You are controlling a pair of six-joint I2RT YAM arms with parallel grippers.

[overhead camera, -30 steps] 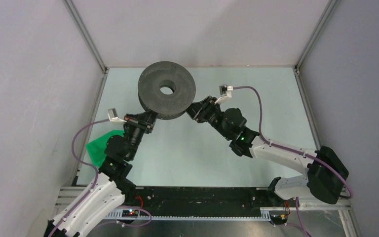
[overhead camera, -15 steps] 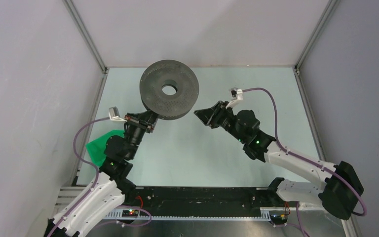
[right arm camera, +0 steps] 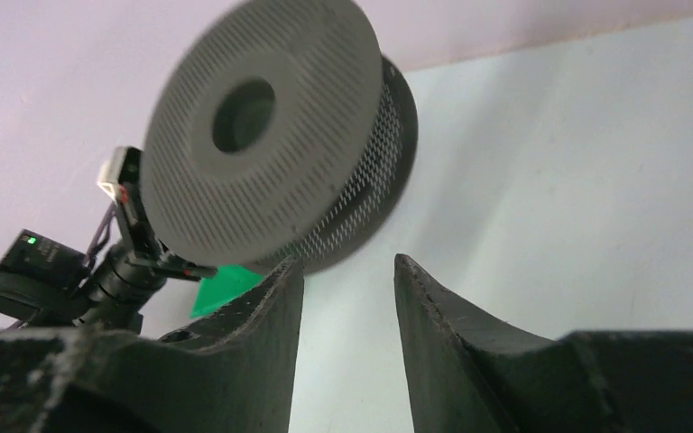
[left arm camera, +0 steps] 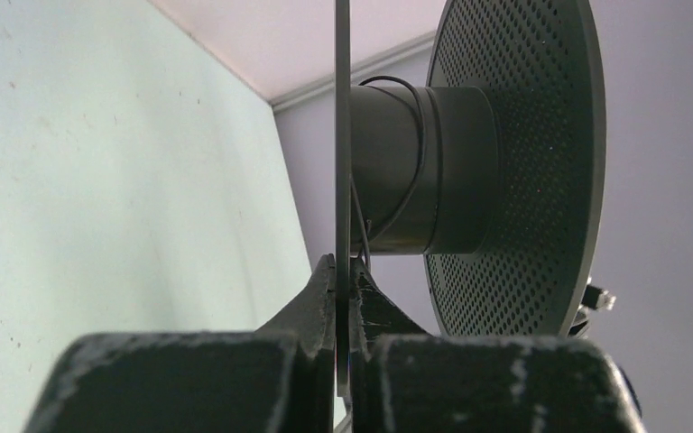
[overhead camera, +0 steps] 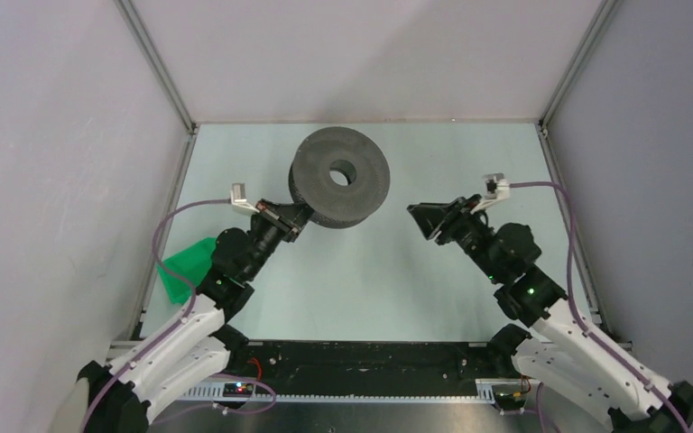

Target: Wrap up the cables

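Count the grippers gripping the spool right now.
1. The left gripper is shut on the rim of one flange of the spool. The right gripper is clear of it on the right, open and empty.

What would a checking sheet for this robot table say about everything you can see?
Surface: pale green table, a few small marks.
Job's things: thin black wire looped round the hub of the dark grey spool.
Clutter: green thing at the table's left edge.
Grippers: left gripper shut on the spool's flange rim; right gripper open, holding nothing, apart from the spool.
Cables: purple robot cables arch from both wrists.
Surroundings: plain pale walls, metal frame posts.
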